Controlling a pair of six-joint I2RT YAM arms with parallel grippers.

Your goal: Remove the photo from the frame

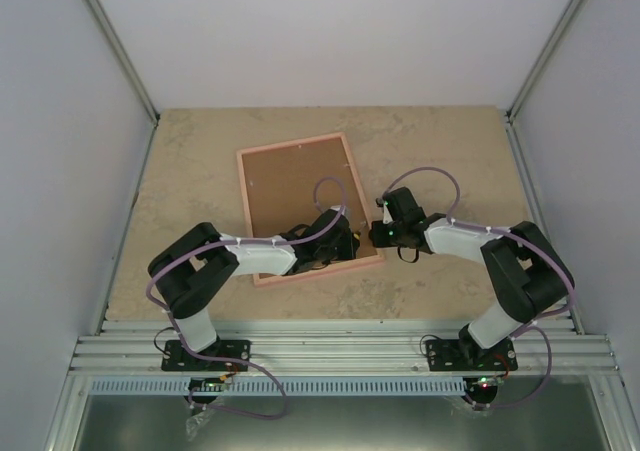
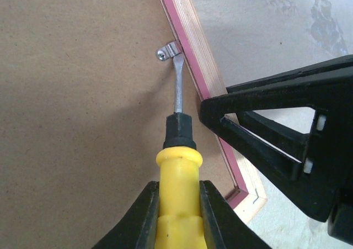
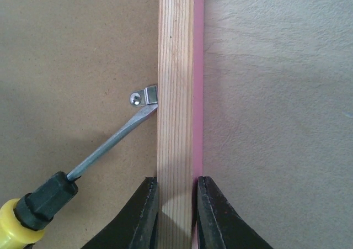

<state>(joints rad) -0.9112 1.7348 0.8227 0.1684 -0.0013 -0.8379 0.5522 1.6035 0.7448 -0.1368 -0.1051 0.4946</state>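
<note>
Top: thin pink rectangular frame (image 1: 290, 186) lies brown-back-up on beige counter (image 1: 200, 151); photo hidden beneath. Left wrist: left hand (image 2: 177, 192) clamps yellow-handled screwdriver (image 2: 177, 160), blade at metal clip (image 2: 168, 52). Right wrist: right hand (image 3: 175, 185) pinches frame rail. Frame stiff, light; photo likely flimsy, take by edge.

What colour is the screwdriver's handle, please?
The screwdriver handle is yellow with a black collar; clearest in the left wrist view.
</note>
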